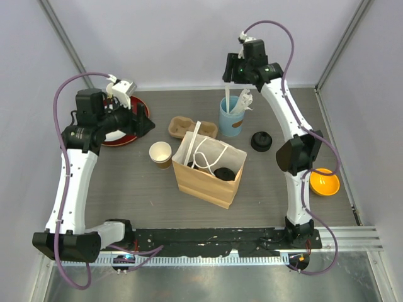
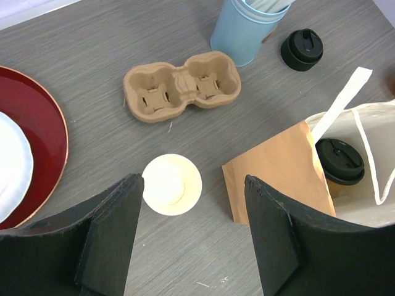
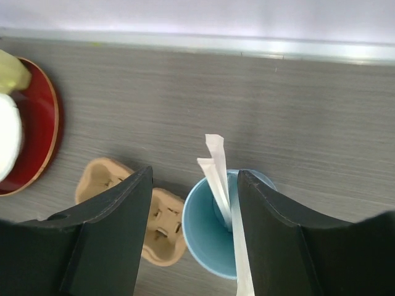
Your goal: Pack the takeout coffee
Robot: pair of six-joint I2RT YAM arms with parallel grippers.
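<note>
Brown kraft paper takes the middle of the table: an open brown paper bag with white handles (image 1: 203,182) is stood upright, and inside it, toward its right side, a tan paper cup capped with a round black plastic sip lid (image 2: 338,161) is seen sitting upright. A second dark round shape (image 1: 192,165) is made out beside it under the handles, but whether that is the other lidded cup cannot be told. So the takeout coffee is judged at least half packed, perhaps fully. Left out on the table are a moulded tan pulp two-cup carrier (image 1: 192,128), lying empty behind the bag, a lidless tan paper cup with a white inside (image 1: 161,153) just left of the bag, and a round black lid piece (image 1: 261,141) off to the right, under which no cup can be made out. The left gripper (image 2: 192,191) is held wide open above the lidless cup, with nothing gripped. The right gripper (image 3: 194,176) is likewise spread apart and empty, poised over a light blue tumbler (image 3: 213,228) from which white paper-wrapped sticks (image 3: 217,169) stand up between its fingers, none of them clamped. What remains, by this reckoning, is little: the second cup to be confirmed in the bag, and any extras to be added.
</note>
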